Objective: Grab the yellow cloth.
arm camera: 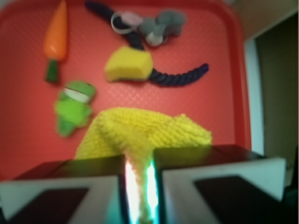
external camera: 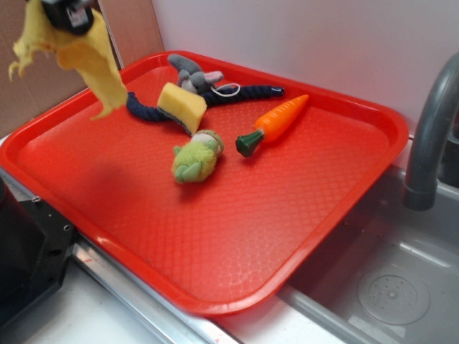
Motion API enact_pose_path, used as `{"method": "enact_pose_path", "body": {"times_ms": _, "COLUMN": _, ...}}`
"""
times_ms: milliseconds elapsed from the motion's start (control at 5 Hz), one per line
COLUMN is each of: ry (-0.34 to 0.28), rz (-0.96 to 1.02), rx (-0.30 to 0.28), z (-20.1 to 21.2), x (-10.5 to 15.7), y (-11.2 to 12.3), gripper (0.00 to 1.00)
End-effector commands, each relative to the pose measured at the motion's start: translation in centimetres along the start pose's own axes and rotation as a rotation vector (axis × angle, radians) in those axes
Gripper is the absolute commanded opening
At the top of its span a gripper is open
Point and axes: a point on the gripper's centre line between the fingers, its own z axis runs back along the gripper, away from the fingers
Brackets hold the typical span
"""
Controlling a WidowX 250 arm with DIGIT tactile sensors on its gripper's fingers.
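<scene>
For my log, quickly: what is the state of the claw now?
Claw: closed on the yellow cloth, holding it lifted above the red tray.

No legible text (either view)

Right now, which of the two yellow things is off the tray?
The yellow cloth, thin and ragged, hangs from the end effector. The thick yellow sponge lies on the red tray.

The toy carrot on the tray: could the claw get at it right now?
Probably not as things stand: the claw is shut on the yellow cloth, lifted off the tray. The carrot itself lies uncovered.
</scene>
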Motion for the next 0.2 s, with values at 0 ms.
{"method": "enact_pose_path", "body": {"times_ms": 0, "ry": -0.054, "rz": 0.223, "rx": -0.005, "z": 4.07, "x": -1.67, "y": 1.97, "gripper": 0.0}}
